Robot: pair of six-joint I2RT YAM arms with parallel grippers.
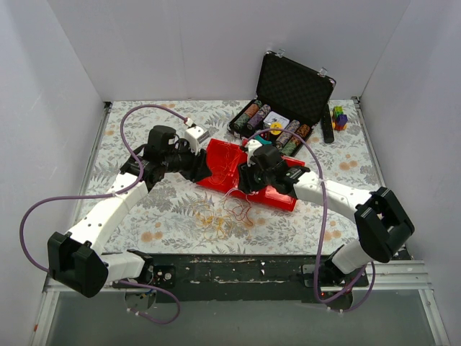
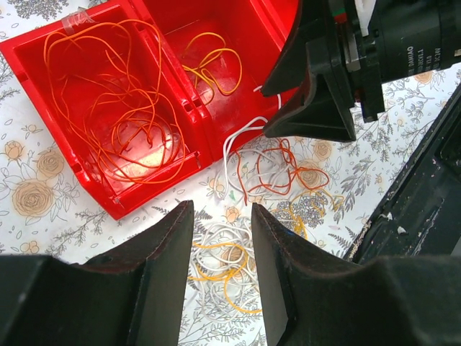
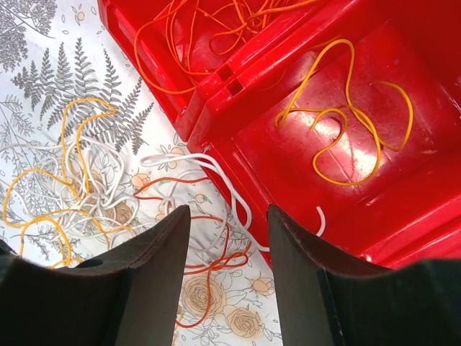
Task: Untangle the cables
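Observation:
A red tray (image 1: pixel 229 160) lies mid-table. One compartment holds orange cables (image 2: pixel 115 108), the adjoining one a yellow cable (image 3: pixel 346 122). On the tablecloth in front lies a loose heap of cables (image 1: pixel 223 211): a white and yellow tangle (image 2: pixel 227 263) and white and reddish-brown strands (image 3: pixel 216 252). One white strand (image 3: pixel 234 194) runs up over the tray edge. My left gripper (image 2: pixel 222 210) is open and empty, hovering over the white and yellow tangle. My right gripper (image 3: pixel 228 210) is open and empty above the reddish-brown strands at the tray's front edge. It also shows in the left wrist view (image 2: pixel 317 101).
An open black case (image 1: pixel 292 94) with rows of chips stands at the back right. Small coloured blocks (image 1: pixel 338 117) and a black bar (image 1: pixel 328 124) lie beside it. White walls enclose the table. The two grippers are close together over the tray.

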